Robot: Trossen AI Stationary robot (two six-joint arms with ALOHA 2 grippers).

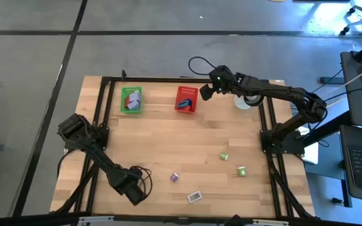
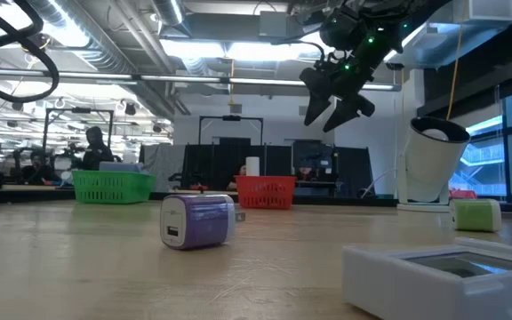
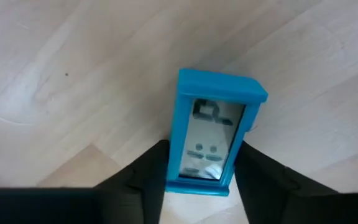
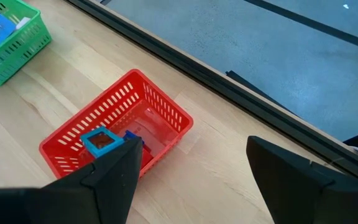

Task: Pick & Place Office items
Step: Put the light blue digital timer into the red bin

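1. The right hand (image 1: 204,91) hangs in the air just beside the red mesh basket (image 1: 186,98) at the far side of the bench (image 1: 168,141), its arm stretched out from the right edge; the fingers stand apart with nothing between them.
2. The left hand (image 1: 132,190) is low at the near left corner, its arm reaching diagonally in from the bench's left edge. Its wrist view shows the dark fingers (image 3: 151,171) either side of a flat blue-framed piece (image 3: 213,132) with a pale glossy face, lying on the wood; I cannot tell whether they press it.
3. The red mesh basket holds a small blue piece (image 4: 101,141); the green mesh basket (image 1: 131,100) holds several pieces.
4. Loose on the pale plank bench: a rounded lavender block (image 2: 196,220), two green blocks (image 1: 224,156) (image 1: 241,170), and a flat white rectangular piece (image 1: 195,197) near the front edge.
5. A white round cup (image 2: 431,160) stands at the far right.
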